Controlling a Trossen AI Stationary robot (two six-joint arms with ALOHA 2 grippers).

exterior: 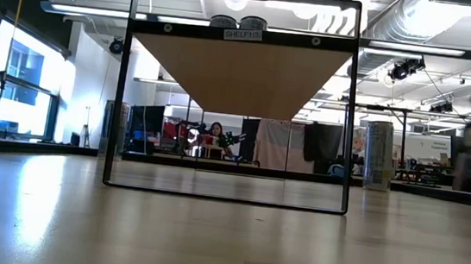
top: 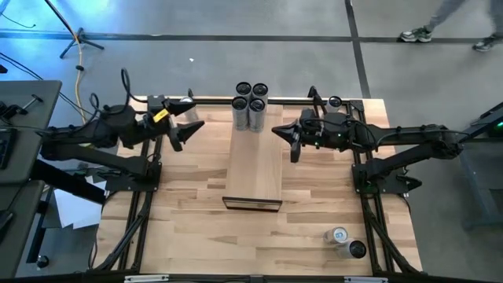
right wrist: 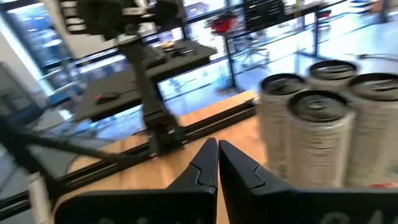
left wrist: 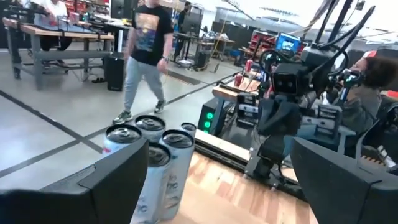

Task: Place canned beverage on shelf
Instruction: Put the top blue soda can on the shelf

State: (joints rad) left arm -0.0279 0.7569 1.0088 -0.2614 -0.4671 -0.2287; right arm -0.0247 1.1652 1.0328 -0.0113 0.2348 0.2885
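Observation:
Several tall silver cans stand upright in a cluster on the far end of the pale wooden shelf; the low view shows their tops above the shelf board. My left gripper hovers open to the left of the cluster, pointing level, and touches nothing. In its wrist view the cans stand just beyond the left gripper. My right gripper hangs shut to the right of the cans. Its closed tips point past the cans, clear of them.
Two more cans rest on the tabletop near the right front corner, and neither of them shows in the low view. The arms' black base frames flank the shelf. A person walks on the floor beyond the table.

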